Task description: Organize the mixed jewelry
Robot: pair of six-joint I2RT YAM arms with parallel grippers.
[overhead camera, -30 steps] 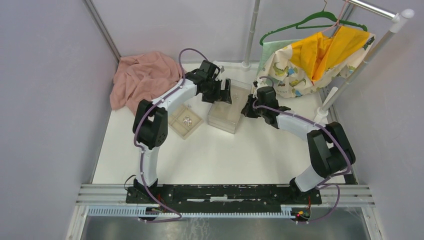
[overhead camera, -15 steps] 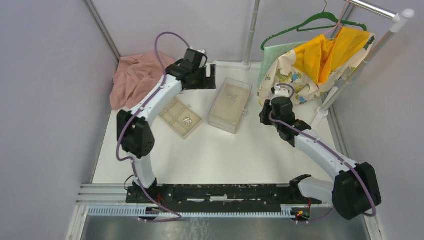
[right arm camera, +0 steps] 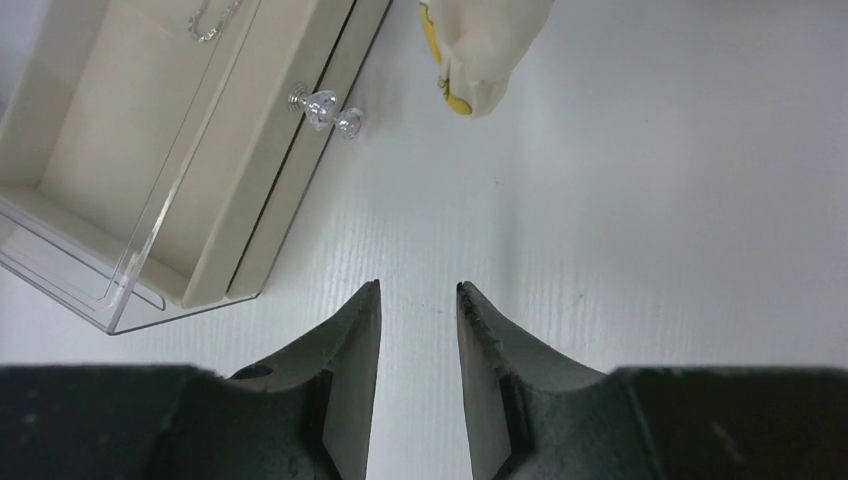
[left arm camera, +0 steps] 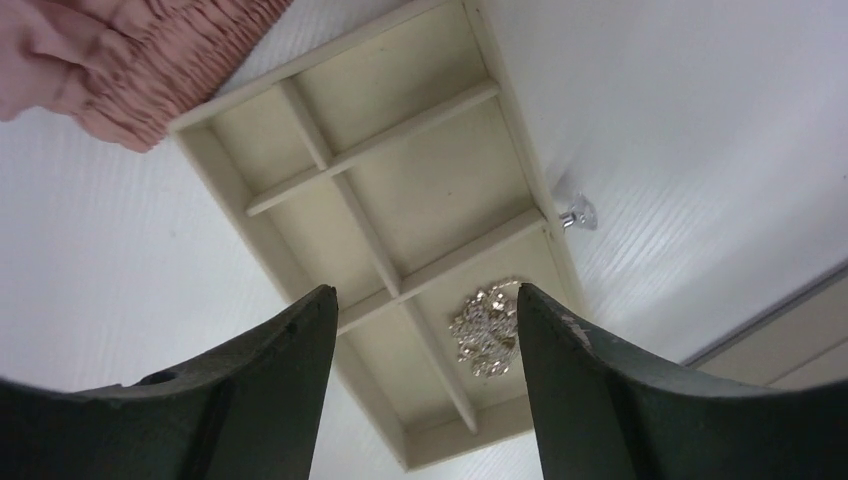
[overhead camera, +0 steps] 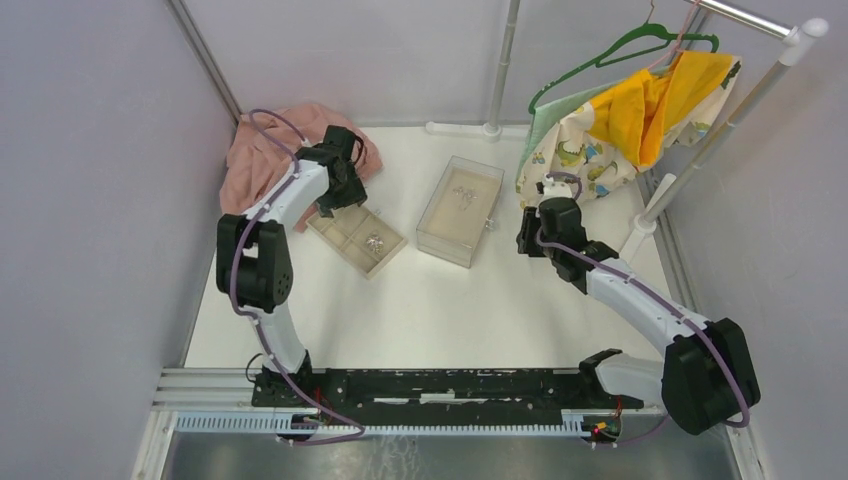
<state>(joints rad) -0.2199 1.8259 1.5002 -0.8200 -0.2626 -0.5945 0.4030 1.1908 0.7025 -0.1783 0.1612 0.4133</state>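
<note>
A silver cluster of the mixed jewelry (left arm camera: 487, 327) (overhead camera: 374, 241) lies in a near compartment of the beige divided tray (left arm camera: 300, 205) (overhead camera: 345, 250). My left gripper (left arm camera: 425, 290) (overhead camera: 338, 200) hovers open above that tray with nothing between its fingers. A thin chain (right arm camera: 205, 20) (overhead camera: 463, 195) rests in the beige drawer of the clear plastic box (right arm camera: 130, 290) (overhead camera: 460, 212), which has a crystal knob (right arm camera: 325, 108). My right gripper (right arm camera: 418, 286) (overhead camera: 522, 240) stands just right of the box, above bare table, open by a narrow gap and holding nothing.
A pink cloth (overhead camera: 275, 155) (left arm camera: 120, 60) is bunched at the back left, touching the tray's far end. A small crystal knob (left arm camera: 577, 213) sticks out from the tray's side. Garments (overhead camera: 640, 110) hang from a rack at the back right, a corner (right arm camera: 480, 50) reaching the table.
My left arm swung from over the clear box to the beige tray, its jaws narrowing a little. My right gripper drew back from the box's right side and opened.
</note>
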